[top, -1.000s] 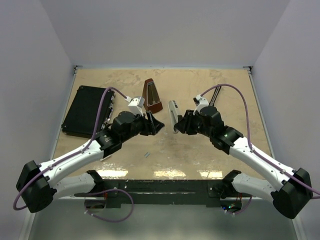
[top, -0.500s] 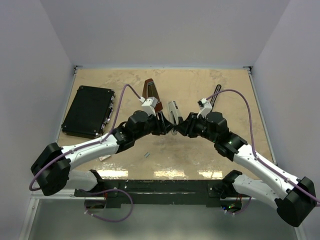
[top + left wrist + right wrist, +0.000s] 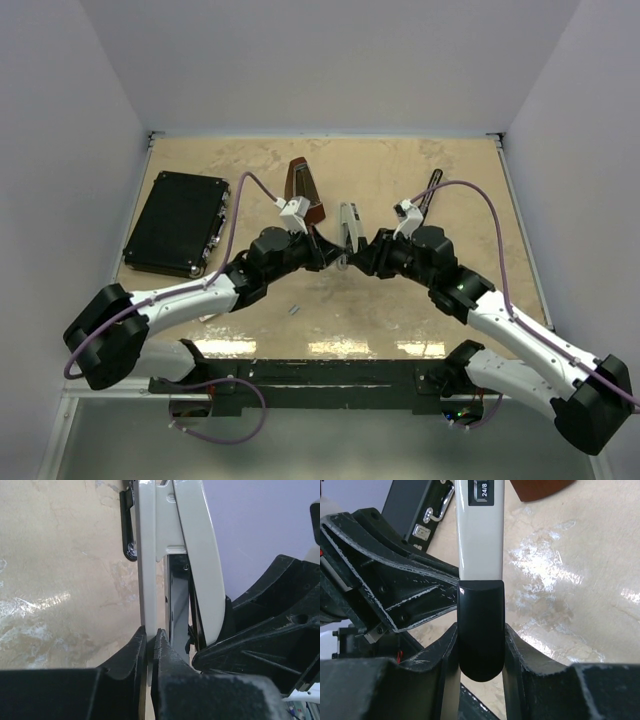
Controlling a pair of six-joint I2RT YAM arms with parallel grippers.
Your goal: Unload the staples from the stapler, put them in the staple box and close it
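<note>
Newly changed: left gripper [image 3: 330, 256] has swung in from the left to meet the stapler [image 3: 348, 222].
Left jaws: narrow, pinching the stapler's thin pale rail.
Right gripper [image 3: 481, 630]: clamped on the stapler's black end, holding it aloft.
Meaning: two-handed hold set; magazine likely pulled open next.
Staples [image 3: 293, 309]: small grey strip, loose on the tabletop [image 3: 420, 170].
Surface, room: glossy beige marble pattern; plain white walls [image 3: 320, 60].
</note>
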